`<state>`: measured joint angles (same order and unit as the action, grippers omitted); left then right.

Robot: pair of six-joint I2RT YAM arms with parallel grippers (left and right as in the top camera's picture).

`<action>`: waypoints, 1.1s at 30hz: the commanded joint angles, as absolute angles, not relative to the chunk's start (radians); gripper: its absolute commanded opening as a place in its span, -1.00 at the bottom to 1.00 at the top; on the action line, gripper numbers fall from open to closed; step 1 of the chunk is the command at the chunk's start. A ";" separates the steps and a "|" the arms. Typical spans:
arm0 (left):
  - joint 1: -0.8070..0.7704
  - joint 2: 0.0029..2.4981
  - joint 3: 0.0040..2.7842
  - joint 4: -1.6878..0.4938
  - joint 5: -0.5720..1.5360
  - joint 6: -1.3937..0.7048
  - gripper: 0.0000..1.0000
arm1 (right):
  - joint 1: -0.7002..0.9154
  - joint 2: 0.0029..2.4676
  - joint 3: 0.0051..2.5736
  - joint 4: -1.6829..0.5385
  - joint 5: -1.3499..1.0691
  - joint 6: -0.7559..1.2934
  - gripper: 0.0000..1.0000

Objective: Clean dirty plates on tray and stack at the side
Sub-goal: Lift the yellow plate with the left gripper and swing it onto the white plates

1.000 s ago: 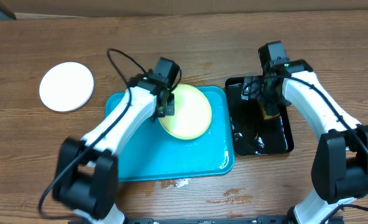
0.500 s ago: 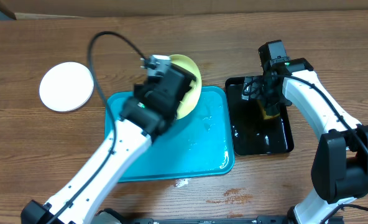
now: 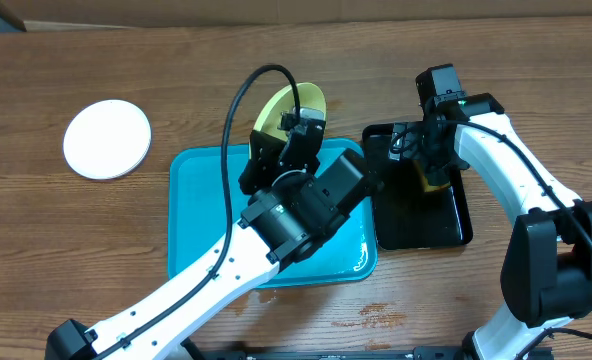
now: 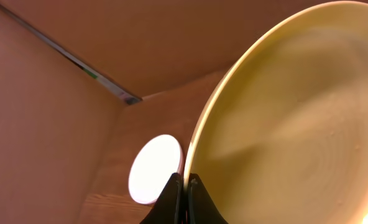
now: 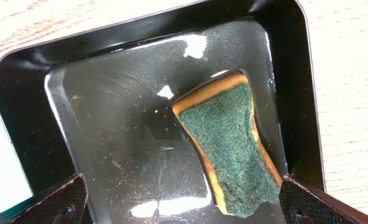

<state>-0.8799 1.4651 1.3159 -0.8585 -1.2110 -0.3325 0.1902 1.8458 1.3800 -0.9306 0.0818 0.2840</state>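
Observation:
My left gripper (image 4: 185, 185) is shut on the rim of a pale yellow plate (image 4: 283, 124). In the overhead view that plate (image 3: 288, 108) is held up in the air, tilted on edge over the back rim of the turquoise tray (image 3: 201, 210). A white plate (image 3: 107, 139) lies flat on the table at the far left, and the left wrist view shows it (image 4: 154, 169) beyond the fingertips. My right gripper (image 5: 190, 208) stands open and holds nothing. It hangs over a green and yellow sponge (image 5: 230, 140).
The sponge lies in shallow water in a glossy black tray (image 3: 416, 225), directly right of the turquoise tray. Water pools on the turquoise tray's floor, with some spilled on the wood at its front edge (image 3: 291, 293). My raised left arm (image 3: 306, 205) crosses over the tray.
My left arm has lifted the pale yellow plate off the turquoise tray and tipped it up on edge, rising almost straight up. The right arm has not moved.

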 commanded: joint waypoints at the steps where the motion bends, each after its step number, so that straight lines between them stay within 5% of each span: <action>1: -0.885 1.451 1.338 -0.852 -1.282 -0.344 -0.92 | 0.187 1.835 1.395 -0.925 0.086 0.285 1.00; 10: -0.840 1.451 1.338 -0.830 -1.148 -0.391 -0.92 | 0.187 1.835 1.395 -0.925 0.085 0.285 1.00; 15: -0.712 1.451 1.338 -0.785 -0.839 -0.415 -0.92 | 0.187 1.835 1.395 -0.925 0.085 0.285 1.00; 23: -0.206 1.451 1.338 -0.750 -0.105 -0.419 -0.92 | 0.187 1.835 1.395 -0.925 0.085 0.285 1.00; 33: 0.416 1.499 1.338 -0.683 0.028 -0.481 -0.92 | 0.187 1.835 1.395 -0.926 0.086 0.285 1.00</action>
